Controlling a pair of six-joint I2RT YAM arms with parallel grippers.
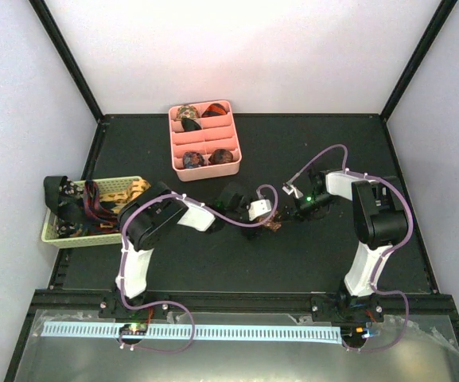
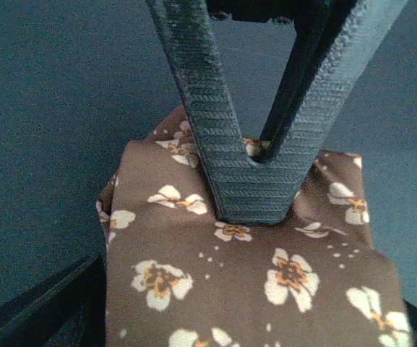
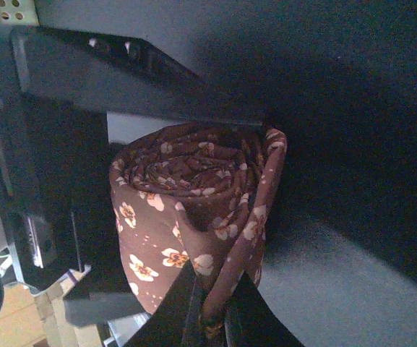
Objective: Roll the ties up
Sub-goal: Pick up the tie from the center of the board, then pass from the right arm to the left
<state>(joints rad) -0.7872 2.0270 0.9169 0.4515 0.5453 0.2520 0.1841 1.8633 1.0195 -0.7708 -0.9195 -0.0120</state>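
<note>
The tie [image 3: 194, 210] is a squat roll of soft brown cloth scattered with cream-and-orange flowers, its coiled layers showing at one end. It sits at the middle of the top view, over the matte black table [image 1: 332, 255]. At the bottom of its wrist view the right gripper [image 3: 209, 318] is pinched tight on the roll's loose outer flap with ribbed black plastic fingers [image 2: 215, 108]. The left gripper [image 1: 267, 220] stands spread wide, a jaw on either side of the roll; I cannot tell whether the jaws touch it.
</note>
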